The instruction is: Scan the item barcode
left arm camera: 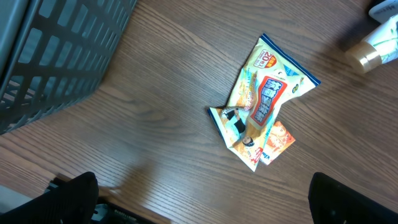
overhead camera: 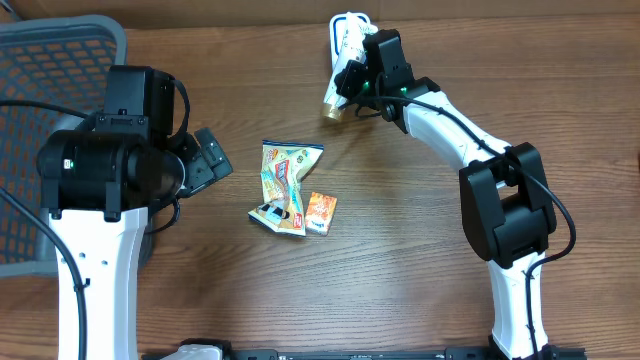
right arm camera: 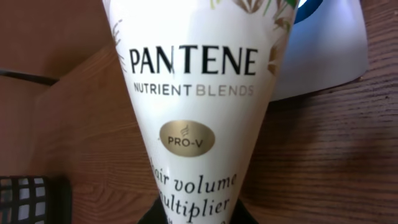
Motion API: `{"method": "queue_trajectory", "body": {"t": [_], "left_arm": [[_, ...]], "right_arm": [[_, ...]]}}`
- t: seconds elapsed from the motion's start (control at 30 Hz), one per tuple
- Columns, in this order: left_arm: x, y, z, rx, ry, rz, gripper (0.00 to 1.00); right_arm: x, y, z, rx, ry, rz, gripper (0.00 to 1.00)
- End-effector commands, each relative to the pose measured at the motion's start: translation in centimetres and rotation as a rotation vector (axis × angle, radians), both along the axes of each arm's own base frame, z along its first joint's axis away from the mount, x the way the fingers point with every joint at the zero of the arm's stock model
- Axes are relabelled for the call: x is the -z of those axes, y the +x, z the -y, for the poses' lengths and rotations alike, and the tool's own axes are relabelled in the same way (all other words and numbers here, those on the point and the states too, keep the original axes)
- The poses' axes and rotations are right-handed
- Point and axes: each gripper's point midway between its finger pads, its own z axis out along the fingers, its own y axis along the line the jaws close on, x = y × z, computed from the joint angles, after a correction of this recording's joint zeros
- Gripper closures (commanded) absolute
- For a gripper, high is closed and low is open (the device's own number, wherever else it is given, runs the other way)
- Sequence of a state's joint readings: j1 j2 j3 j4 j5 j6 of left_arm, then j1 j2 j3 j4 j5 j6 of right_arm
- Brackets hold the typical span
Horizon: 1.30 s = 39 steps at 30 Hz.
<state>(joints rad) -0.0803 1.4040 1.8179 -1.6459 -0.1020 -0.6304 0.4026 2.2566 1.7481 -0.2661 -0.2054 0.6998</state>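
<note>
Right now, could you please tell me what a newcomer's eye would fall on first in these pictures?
The Pantene tube fills the right wrist view, clamped in the right end effector near the table's far edge. In the middle of the table lies a small heap of bright snack packets. A dark mesh basket stands at the far left of the overhead view.

One tube [right arm camera: 193,93]; two packets [overhead camera: 284,172]; one basket [overhead camera: 50,60]

White Pantene tube [right arm camera: 193,93], gold cap [overhead camera: 331,111] (far side)
</note>
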Motion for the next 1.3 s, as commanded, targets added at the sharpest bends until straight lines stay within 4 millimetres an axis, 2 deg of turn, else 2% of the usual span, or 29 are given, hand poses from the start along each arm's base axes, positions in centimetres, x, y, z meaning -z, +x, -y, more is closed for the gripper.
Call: {"method": "queue_trajectory", "body": {"t": [0.0, 0.07, 0.13, 0.23, 0.3, 0.4, 0.47, 0.53, 0.63, 0.67, 0.7, 0.73, 0.77, 0.8, 0.93, 1.1, 1.13, 1.27], "left_arm": [[0.1, 0.0, -0.4, -0.028, 0.006, -0.003, 0.00], [0.1, 0.0, -0.4, -0.028, 0.006, -0.003, 0.00], [0.1, 0.0, -0.4, -0.029, 0.005, -0.003, 0.00], [0.1, 0.0, -0.4, -0.029, 0.005, -0.003, 0.01], [0.1, 0.0, -0.4, -0.029, 0.005, -0.003, 0.00], [0.1, 0.0, -0.4, -0.029, 0.005, -0.003, 0.01], [0.1, 0.0, -0.4, -0.029, 0.005, -0.003, 0.00], [0.1, 0.0, -0.4, -0.029, 0.005, -0.003, 0.00], [0.1, 0.0, -0.4, -0.029, 0.005, -0.003, 0.00], [0.1, 0.0, -0.4, -0.029, 0.005, -0.003, 0.00], [0.1, 0.0, -0.4, -0.029, 0.005, -0.003, 0.00], [0.1, 0.0, -0.4, -0.028, 0.006, -0.003, 0.00], [0.1, 0.0, -0.4, -0.029, 0.005, -0.003, 0.01], [0.1, 0.0, -0.4, -0.029, 0.005, -0.003, 0.00], [0.1, 0.0, -0.4, -0.029, 0.005, -0.003, 0.00], [0.1, 0.0, -0.4, -0.029, 0.005, -0.003, 0.00], [0.1, 0.0, -0.4, -0.029, 0.005, -0.003, 0.00], [0.1, 0.0, -0.4, -0.028, 0.006, -0.003, 0.00]], "right_arm": [[-3.0, 1.2, 0.0, 0.008, 0.024, 0.075, 0.96], [-3.7, 1.7, 0.7, 0.006, 0.015, 0.089, 0.96], [-5.0, 2.3, 2.2, 0.013, -0.013, 0.096, 0.96], [-7.4, 3.1, 6.1, 0.076, -0.063, 0.082, 0.96], [-9.9, 3.6, 10.7, 0.164, -0.090, 0.063, 0.96], [-12.4, 3.7, 16.7, 0.261, -0.099, 0.035, 0.96], [-13.6, 3.3, 21.7, 0.345, -0.106, 0.003, 0.96], [-13.8, 2.4, 27.1, 0.437, -0.113, -0.044, 0.96], [-12.0, -0.8, 37.0, 0.619, -0.136, -0.177, 0.96], [-11.2, -1.8, 39.3, 0.666, -0.145, -0.218, 0.96], [-10.3, -3.5, 42.4, 0.733, -0.158, -0.272, 0.96], [-9.6, -4.5, 44.0, 0.768, -0.166, -0.302, 0.96], [-8.5, -6.5, 47.1, 0.839, -0.182, -0.357, 0.96], [-7.7, -8.0, 49.1, 0.886, -0.192, -0.395, 0.96], [-5.1, -13.2, 55.0, 1.029, -0.193, -0.508, 0.96], [-2.9, -18.9, 60.3, 1.211, -0.148, -0.597, 0.96], [-2.5, -21.2, 62.2, 1.283, -0.117, -0.620, 0.96], [-2.3, -24.7, 64.8, 1.363, -0.091, -0.650, 0.96]]}}
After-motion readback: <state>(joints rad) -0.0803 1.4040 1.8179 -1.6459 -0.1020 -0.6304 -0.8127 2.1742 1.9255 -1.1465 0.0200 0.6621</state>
